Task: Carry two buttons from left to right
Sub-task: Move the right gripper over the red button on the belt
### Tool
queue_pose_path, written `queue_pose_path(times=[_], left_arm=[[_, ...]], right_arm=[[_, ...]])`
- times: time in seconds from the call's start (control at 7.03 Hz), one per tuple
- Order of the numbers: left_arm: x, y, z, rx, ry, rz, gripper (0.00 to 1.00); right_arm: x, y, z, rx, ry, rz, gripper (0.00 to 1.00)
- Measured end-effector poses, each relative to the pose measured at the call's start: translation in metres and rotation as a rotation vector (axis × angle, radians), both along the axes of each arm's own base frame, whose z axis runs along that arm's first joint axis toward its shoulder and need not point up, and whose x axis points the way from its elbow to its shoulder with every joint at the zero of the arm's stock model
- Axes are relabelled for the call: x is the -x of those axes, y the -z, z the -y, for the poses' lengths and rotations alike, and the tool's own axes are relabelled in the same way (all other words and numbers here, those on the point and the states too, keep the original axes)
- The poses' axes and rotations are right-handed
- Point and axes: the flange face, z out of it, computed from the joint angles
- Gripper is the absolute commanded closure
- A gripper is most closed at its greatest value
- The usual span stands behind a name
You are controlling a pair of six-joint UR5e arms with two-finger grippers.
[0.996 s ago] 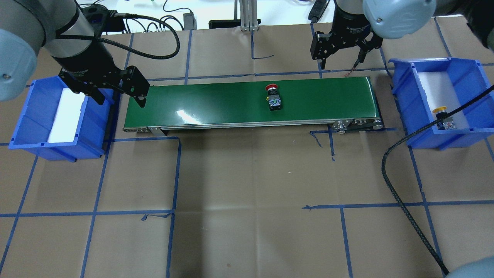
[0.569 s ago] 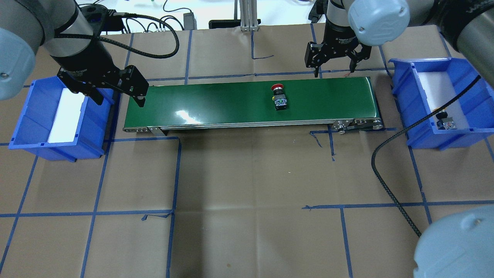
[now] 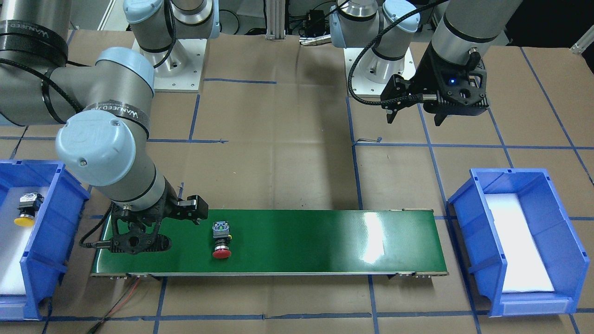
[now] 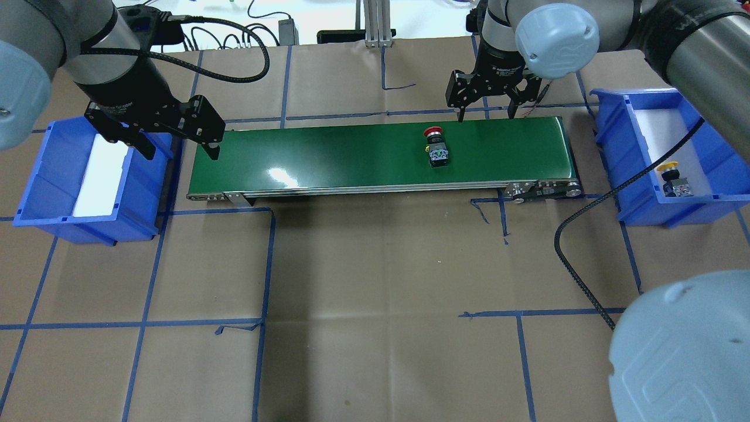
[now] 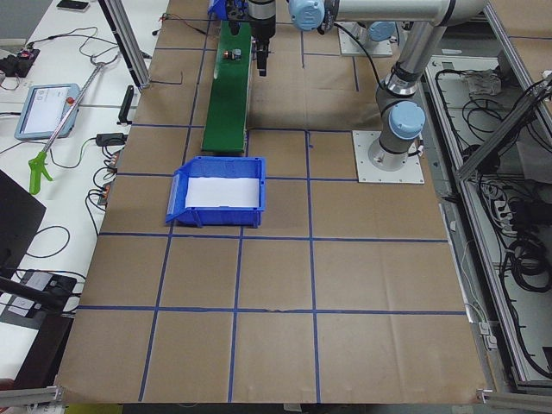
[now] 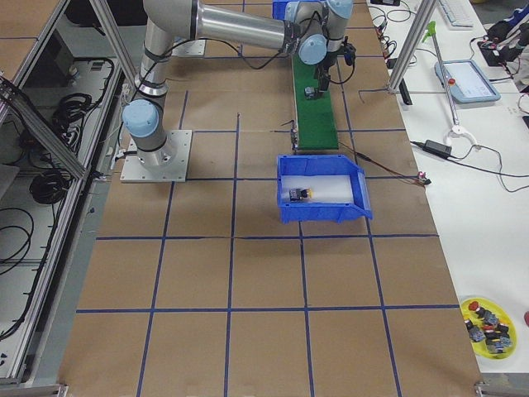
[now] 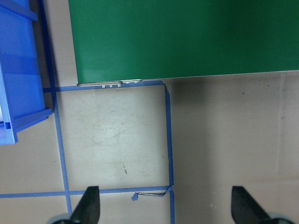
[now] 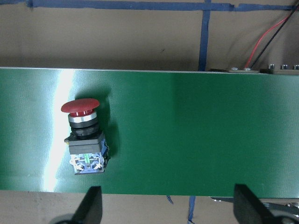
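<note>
The red button (image 4: 435, 146) lies on its side on the green conveyor belt (image 4: 351, 158), right of the belt's middle; it also shows in the front view (image 3: 222, 241) and the right wrist view (image 8: 84, 140). The yellow button (image 4: 674, 177) lies in the right blue bin (image 4: 644, 211). My right gripper (image 4: 485, 114) is open and empty, over the belt's far edge just right of the red button. In its wrist view the right gripper (image 8: 168, 210) has the button left of centre. My left gripper (image 4: 179, 151) is open and empty between the left blue bin (image 4: 35, 199) and the belt's left end.
The left bin holds only a white liner. A black cable (image 4: 586, 234) loops over the paper in front of the right bin. Red and black wires (image 8: 261, 42) run past the belt's far right end. Blue tape lines cross the brown paper.
The red button has travelled to the right along the belt. My right gripper has moved left toward it, still open. The left gripper has hardly moved.
</note>
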Motion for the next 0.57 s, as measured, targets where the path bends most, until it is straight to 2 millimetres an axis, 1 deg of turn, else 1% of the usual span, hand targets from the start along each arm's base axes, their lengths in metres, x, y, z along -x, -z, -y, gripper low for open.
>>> queue_pose_path(times=[0.28,0.57], left_arm=[[0.0,-0.001,0.0,0.001,-0.036,0.001,0.0],[0.0,-0.002,0.001,0.005,-0.044,0.001,0.0]], right_arm=[[-0.001,0.012,0.003,-0.015,0.001,0.007,0.01],[-0.005,0.028,0.009,-0.031,0.008,0.054,0.01]])
